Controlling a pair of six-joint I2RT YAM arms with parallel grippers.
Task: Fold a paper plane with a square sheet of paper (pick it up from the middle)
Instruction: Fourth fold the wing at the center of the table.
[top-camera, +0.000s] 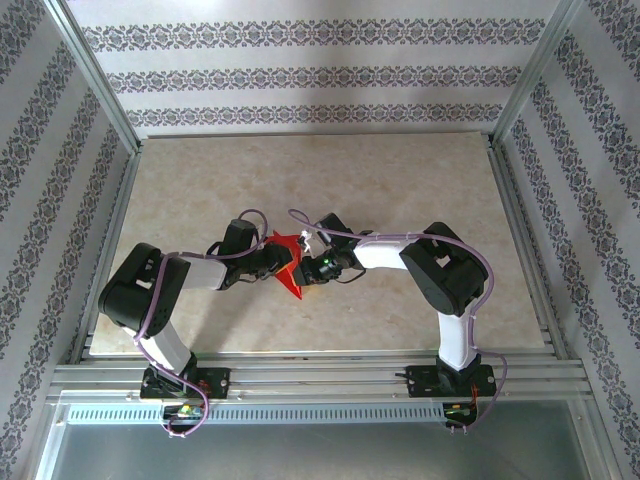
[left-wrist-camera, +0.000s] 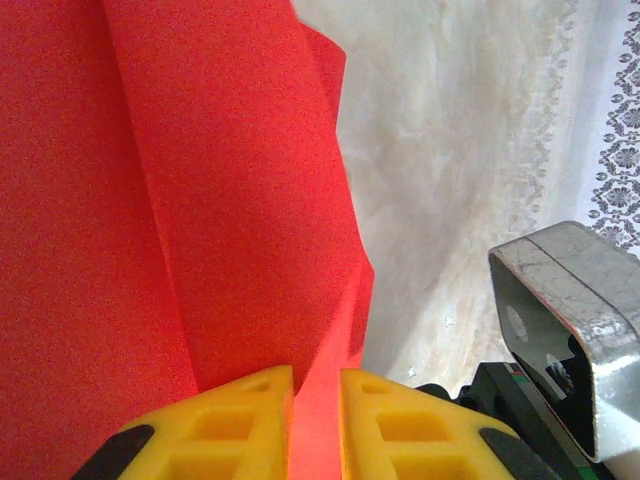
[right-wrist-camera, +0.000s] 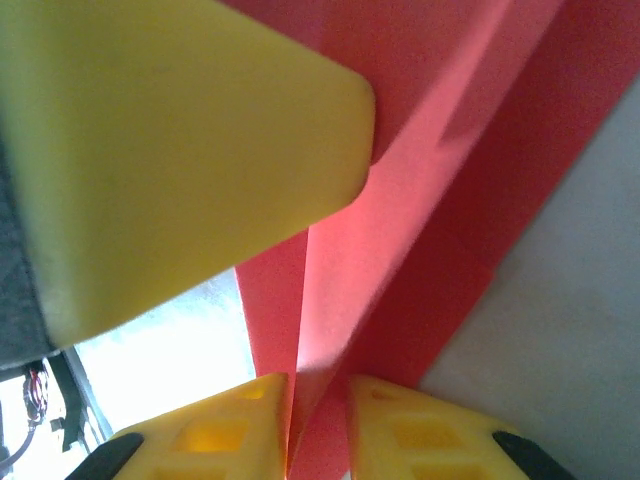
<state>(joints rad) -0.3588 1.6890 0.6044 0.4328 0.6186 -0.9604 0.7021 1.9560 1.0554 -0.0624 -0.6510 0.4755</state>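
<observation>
Seen from above, both arms fold inward and meet near the middle of the marble-patterned table (top-camera: 400, 180). The left arm rises from its base, bends at a black elbow at the left side, and runs its forearm to the right. The right arm mirrors it: its elbow is out to the right and its white forearm reaches left. The left gripper (top-camera: 270, 262) and right gripper (top-camera: 310, 262) face each other, very close together, with the red paper (top-camera: 288, 268) between them.

The paper is partly folded. It shows long creases and layered flaps, and one pointed corner is aimed toward the near edge of the table. From these views I cannot tell whether any of it touches the tabletop.

In the left wrist view, the left gripper (left-wrist-camera: 316, 382) has its yellow fingers (left-wrist-camera: 250, 420) drawn almost together, with the red paper (left-wrist-camera: 200, 200) showing between them. The rest of the sheet fans out ahead of them. A silver metal housing (left-wrist-camera: 565, 320) sits to the right.

In the right wrist view, the right gripper (right-wrist-camera: 318, 392) is nearly closed in the same way, with a fold of the red paper (right-wrist-camera: 430, 200) showing unclamped between its pads. One of the left gripper's yellow fingers (right-wrist-camera: 180, 150) looms in front of it, pressed against the same sheet.
</observation>
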